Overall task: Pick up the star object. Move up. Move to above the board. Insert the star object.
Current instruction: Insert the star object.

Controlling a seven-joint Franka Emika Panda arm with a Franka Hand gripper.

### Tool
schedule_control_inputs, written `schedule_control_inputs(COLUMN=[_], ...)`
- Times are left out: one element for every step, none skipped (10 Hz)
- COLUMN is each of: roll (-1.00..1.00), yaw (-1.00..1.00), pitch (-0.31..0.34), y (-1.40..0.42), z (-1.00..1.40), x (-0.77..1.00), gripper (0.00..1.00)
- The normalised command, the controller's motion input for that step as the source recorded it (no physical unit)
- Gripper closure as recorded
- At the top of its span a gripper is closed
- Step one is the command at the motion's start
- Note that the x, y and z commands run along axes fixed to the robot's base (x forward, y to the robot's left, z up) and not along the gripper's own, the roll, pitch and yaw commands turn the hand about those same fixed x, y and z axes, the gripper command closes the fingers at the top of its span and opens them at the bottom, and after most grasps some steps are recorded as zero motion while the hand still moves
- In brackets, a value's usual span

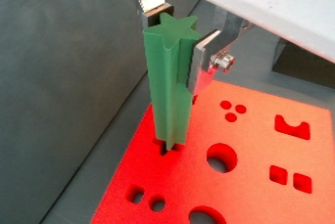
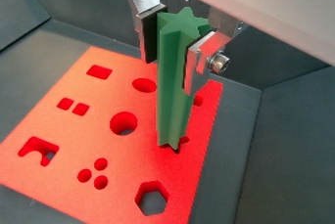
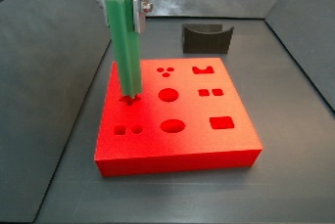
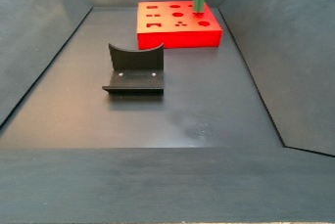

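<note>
seating the star object (image 1: 167, 86) in the board (image 1: 256, 169), tool (image 1: 177, 32) clenched on the peg's top.

the green peg stands upright with its lower tip just above the star hole near the board's edge, seen in both wrist views. it looks stiff, light plastic; the ridged sides give the flat plates purchase, so a grip high on the shaft suits it. the red board lies on a dark grey floor inside walled sides, with the fixture (image 4: 133, 69) well apart, leaving ample room.

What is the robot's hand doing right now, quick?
Gripper: jaws shut on the star object, upright over the board, its lower end at a hole.
</note>
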Motion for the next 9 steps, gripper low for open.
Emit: schedule_control_inputs(roll=[0.01,0.00,0.01,0.00,0.00,0.00,0.00,0.00,0.00], yaw=[0.01,0.00,0.00,-0.23,-0.05,0.00,0.00,0.00,0.00], pitch=[0.000,0.000,0.063,0.123,0.027,0.000,0.000,0.000,0.043], y=[0.00,0.00,0.00,-0.10,0.00,0.00,0.00,-0.01,-0.11], z=[0.00,-0.07,-0.13,-0.15,0.00,-0.02,-0.07,-0.09,-0.13], x=[0.00,0.00,0.03,0.00,0.01,0.00,0.03,0.01,0.03], gripper=[1.00,1.00,1.00,1.00,1.00,1.00,1.00,1.00,1.00])
